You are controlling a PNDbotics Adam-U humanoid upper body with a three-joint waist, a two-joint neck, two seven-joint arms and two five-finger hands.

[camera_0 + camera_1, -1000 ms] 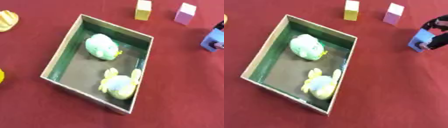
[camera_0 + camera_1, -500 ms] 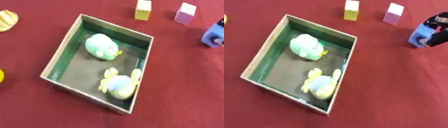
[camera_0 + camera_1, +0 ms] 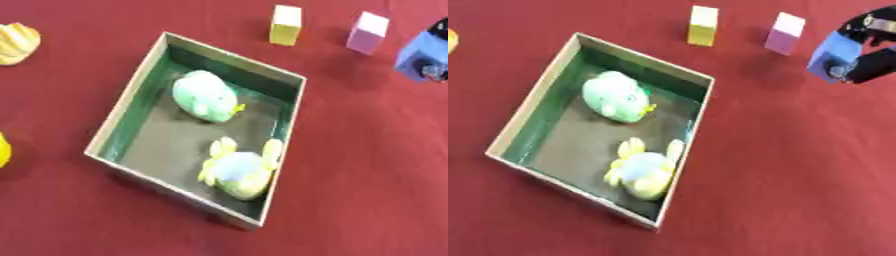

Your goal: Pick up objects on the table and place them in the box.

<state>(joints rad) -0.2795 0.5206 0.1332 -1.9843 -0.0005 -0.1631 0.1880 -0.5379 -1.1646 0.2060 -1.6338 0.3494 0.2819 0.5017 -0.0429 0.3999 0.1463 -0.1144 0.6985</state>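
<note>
Currently held at table's right edge: blue cube [image 3: 834, 57], pinched between curled fingers of right hand [image 3: 871, 66], well apart from box [image 3: 534, 102]; likely rigid, light, best gripped across flat opposite faces. Already in box: two soft toys. Near far edge: yellow block [image 3: 703, 25], pink block [image 3: 785, 33]

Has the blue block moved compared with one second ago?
Yes. The blue block, held in the right robot hand, has risen up the picture, closer to the level of the pink block, which stayed put.
</note>
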